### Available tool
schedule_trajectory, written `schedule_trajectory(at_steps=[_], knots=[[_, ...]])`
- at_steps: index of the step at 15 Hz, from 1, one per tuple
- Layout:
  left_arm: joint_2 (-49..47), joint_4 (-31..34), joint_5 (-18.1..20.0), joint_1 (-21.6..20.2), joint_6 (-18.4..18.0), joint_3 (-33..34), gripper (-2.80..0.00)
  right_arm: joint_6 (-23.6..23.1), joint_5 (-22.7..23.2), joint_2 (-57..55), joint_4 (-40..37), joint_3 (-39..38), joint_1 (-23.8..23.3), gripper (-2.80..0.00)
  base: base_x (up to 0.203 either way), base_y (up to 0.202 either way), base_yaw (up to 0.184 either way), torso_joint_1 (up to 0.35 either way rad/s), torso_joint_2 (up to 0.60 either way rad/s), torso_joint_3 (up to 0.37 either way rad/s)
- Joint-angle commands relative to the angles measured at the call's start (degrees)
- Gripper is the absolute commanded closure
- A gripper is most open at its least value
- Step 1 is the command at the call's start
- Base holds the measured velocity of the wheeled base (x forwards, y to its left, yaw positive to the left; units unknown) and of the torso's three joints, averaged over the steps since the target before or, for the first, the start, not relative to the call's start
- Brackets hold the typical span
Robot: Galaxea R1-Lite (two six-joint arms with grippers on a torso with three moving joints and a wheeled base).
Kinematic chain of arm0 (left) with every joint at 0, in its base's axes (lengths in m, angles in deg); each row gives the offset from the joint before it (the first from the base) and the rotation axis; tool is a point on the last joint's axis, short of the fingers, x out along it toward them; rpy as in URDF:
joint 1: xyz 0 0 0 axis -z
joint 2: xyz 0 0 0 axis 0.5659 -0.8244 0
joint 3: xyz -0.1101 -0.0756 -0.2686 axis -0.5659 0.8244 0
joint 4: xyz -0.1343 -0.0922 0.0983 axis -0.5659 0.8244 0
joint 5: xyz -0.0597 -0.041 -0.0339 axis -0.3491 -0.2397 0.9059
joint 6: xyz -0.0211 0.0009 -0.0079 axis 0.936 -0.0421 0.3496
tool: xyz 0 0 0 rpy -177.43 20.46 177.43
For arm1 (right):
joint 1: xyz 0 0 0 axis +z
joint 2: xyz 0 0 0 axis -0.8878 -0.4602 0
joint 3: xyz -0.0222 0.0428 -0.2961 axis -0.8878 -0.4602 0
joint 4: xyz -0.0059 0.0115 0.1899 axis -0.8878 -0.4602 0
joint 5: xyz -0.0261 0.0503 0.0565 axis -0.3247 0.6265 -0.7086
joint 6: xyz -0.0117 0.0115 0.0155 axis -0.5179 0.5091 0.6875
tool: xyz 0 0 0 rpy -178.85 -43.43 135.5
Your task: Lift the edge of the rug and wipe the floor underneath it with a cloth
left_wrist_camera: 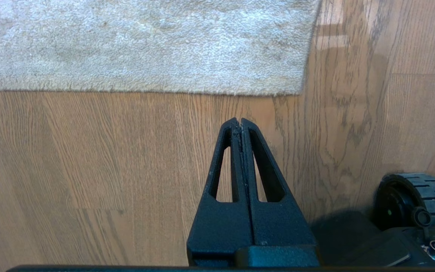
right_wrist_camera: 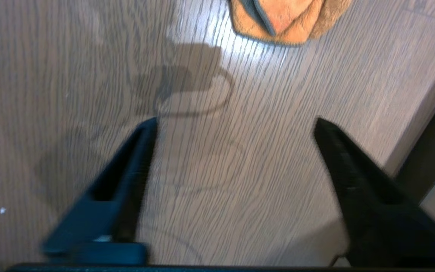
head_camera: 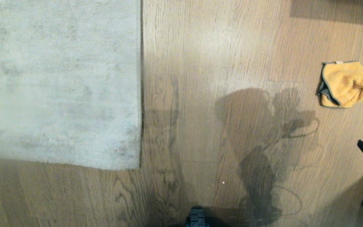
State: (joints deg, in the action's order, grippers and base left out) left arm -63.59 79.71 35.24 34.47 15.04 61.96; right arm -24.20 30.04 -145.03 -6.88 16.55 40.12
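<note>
The right gripper (right_wrist_camera: 236,124) hangs over bare floor (head_camera: 200,94) with its fingers spread wide and empty; the cloth (head_camera: 345,84) lies ahead of it at about 12 o'clock, crumpled, not yet touched; in the head view the rug edge (head_camera: 141,94) lies far at 9 o'clock, nearer the left gripper (left_wrist_camera: 239,121), which is pressed together.

Floor: light brown wood planks (head_camera: 200,63) with dark wavy grain.
Light: bright glare patch (right_wrist_camera: 217,41) on the boards; soft shadows (head_camera: 257,126) across the middle.
Far corner: dark shaded band (head_camera: 336,9).
</note>
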Motion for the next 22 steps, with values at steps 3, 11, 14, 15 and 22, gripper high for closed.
schedule_trajectory(at_steps=[3, 11, 14, 15, 22], knots=[[0.02, -0.01, 0.0, 0.0, -0.07, 0.0, 0.0, -0.07, 0.13, 8.61, -5.39, -1.69, 0.05, 0.0, 0.0, 0.0, 0.0, 0.0, 0.0, 0.0], [0.02, -0.01, 0.0, 0.0, -0.07, 0.0, 0.0, -0.07, 0.08, 35.11, -35.61, -0.8, 0.11, 0.0, 0.0, 0.0, 0.0, 0.0, 0.0, 0.0], [0.02, -0.01, 0.0, 0.0, -0.02, 0.0, 0.0, -0.1, 0.0, 42.26, -44.08, 0.6, 0.69, 0.0, 0.0, 0.0, 0.0, 0.0, 0.0, 0.0], [0.02, -0.01, 0.0, 0.0, 0.01, 0.0, 0.0, -0.14, -0.27, 43.21, -44.72, 0.62, 2.64, 0.0, 0.0, 0.0, 0.0, 0.0, 0.0, 0.0], [0.02, -0.01, 0.0, 0.0, -0.07, 0.0, 0.0, -1.87, -3.52, 48.11, -44.21, -3.37, 12.48, 0.0, 0.0, 0.0, 0.0, 0.0, 0.0, 0.0]])
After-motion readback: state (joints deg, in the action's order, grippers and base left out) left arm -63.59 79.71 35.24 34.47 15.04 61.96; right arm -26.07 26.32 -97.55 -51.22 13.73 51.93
